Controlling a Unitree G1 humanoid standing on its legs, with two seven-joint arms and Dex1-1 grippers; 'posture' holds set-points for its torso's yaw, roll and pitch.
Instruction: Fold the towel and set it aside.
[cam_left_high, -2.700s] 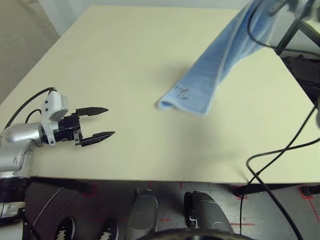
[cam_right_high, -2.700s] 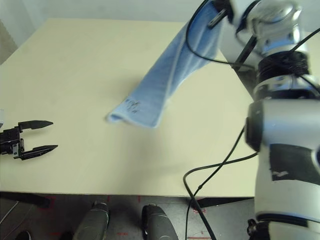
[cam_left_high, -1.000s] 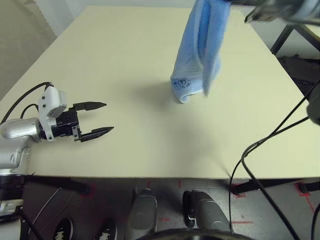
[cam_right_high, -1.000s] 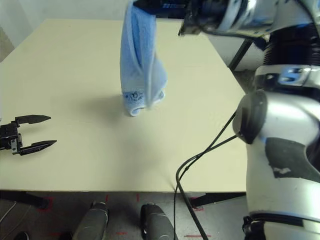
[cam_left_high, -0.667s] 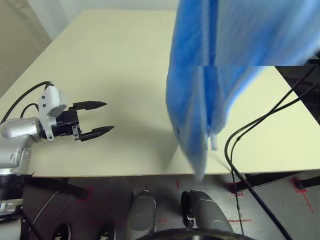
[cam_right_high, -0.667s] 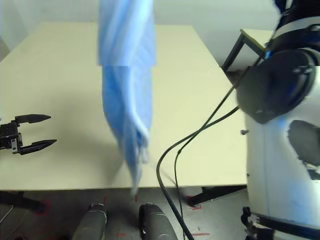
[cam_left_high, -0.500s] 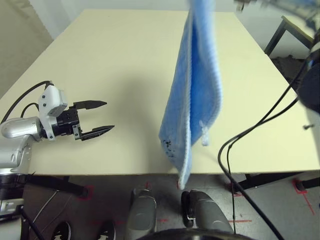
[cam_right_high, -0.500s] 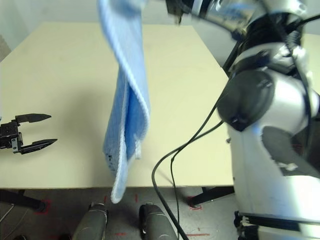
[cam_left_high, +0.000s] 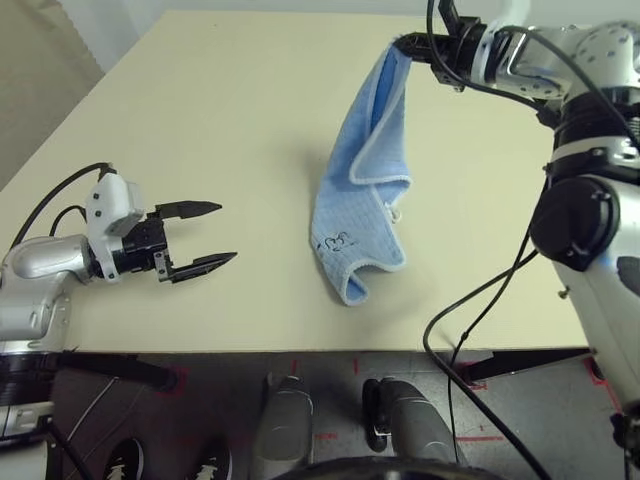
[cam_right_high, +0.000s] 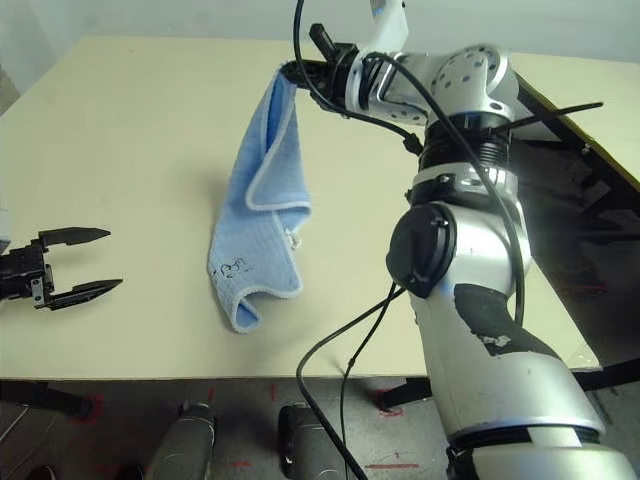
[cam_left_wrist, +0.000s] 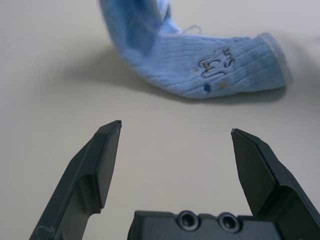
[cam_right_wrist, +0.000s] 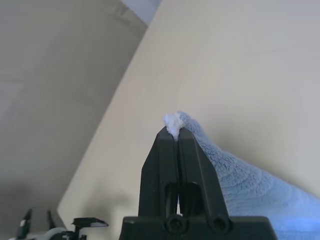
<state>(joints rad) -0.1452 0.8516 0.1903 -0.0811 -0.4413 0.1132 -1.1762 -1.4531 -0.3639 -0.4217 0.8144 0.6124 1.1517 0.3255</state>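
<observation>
Because the right hand was clamped shut on one corner, the towel hung doubled with its lower fold resting on the worktop, while the left hand, fully open and empty, waited well apart, presumably to take the free end.

No legible text, brand or number anywhere I look (the dark embroidered motif on the towel is a figure, not lettering).

Soft, even light falls across the pale counter. The towel casts a faint, diffuse shadow. In the left wrist view part of the towel looks slightly blurred.
</observation>
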